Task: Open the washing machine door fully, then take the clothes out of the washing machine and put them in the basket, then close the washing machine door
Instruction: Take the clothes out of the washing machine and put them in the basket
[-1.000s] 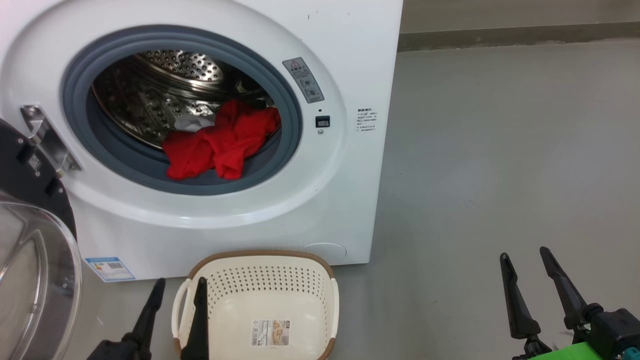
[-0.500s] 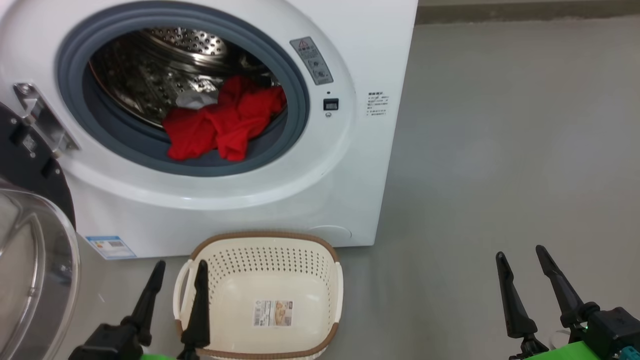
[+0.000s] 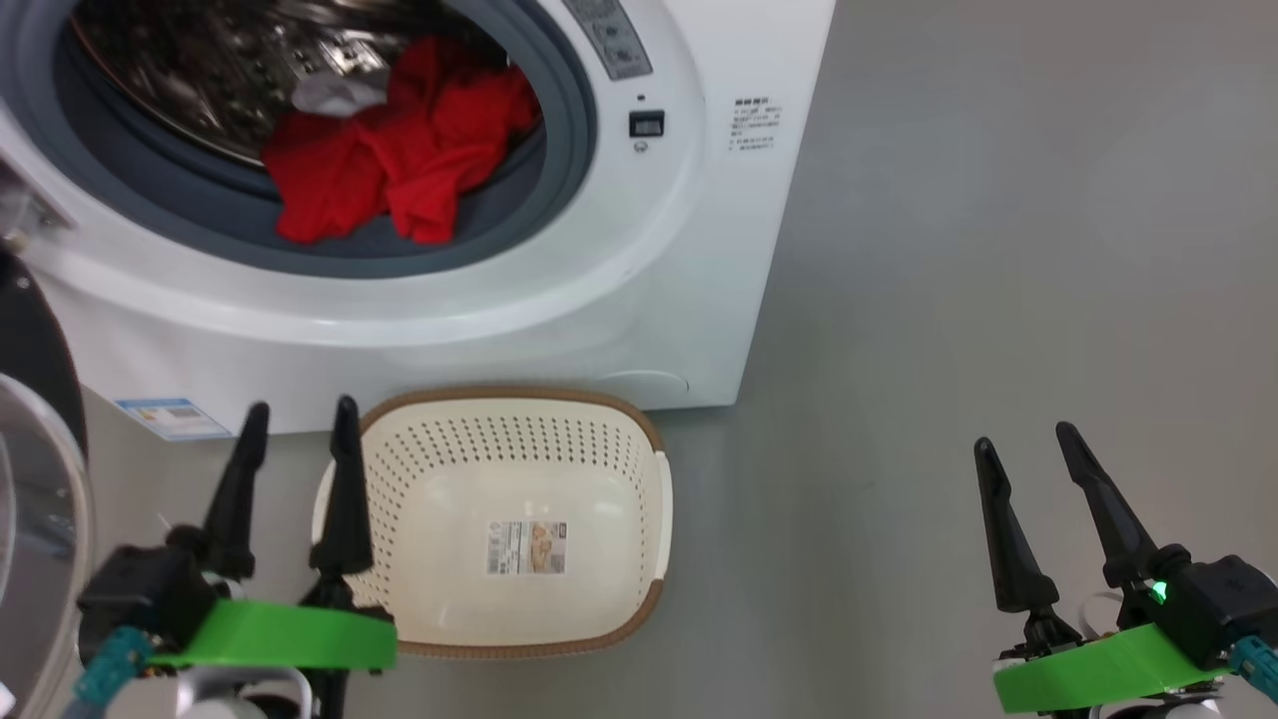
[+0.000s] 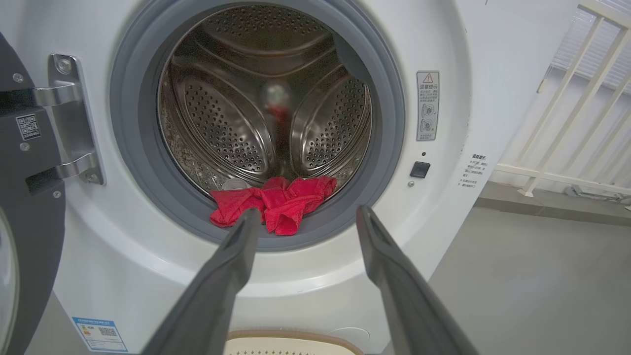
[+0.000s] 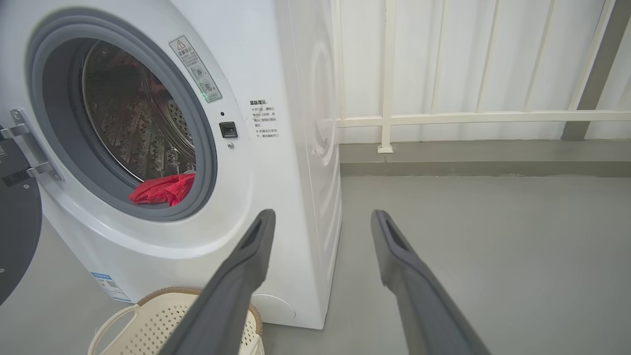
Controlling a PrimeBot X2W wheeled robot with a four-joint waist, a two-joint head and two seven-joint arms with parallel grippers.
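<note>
The white washing machine [image 3: 699,250] [image 4: 443,39] [image 5: 276,59] stands with its round mouth uncovered. Its door [image 3: 30,499] [image 4: 29,222] [image 5: 17,236] hangs swung out at the left. Red clothes [image 3: 384,155] [image 4: 273,202] [image 5: 162,190] lie heaped at the drum's front lip, partly on the grey gasket. On the floor in front stands the cream basket [image 3: 619,439] [image 4: 296,340] [image 5: 153,315], holding no clothes. My left gripper [image 3: 297,409] [image 4: 305,214] is open beside the basket's left rim, fingers toward the drum. My right gripper [image 3: 1023,434] [image 5: 320,214] is open over bare floor, right of the machine.
Grey floor [image 3: 998,250] spreads to the right of the machine. A white railing [image 5: 468,118] and pale wall close off the space behind it. A blue label sticker [image 3: 165,417] marks the machine's lower left front.
The head camera has tipped downward, so the machine and basket slid up the picture and more of both arms shows. The clothes and basket lie as before, both grippers still open.
</note>
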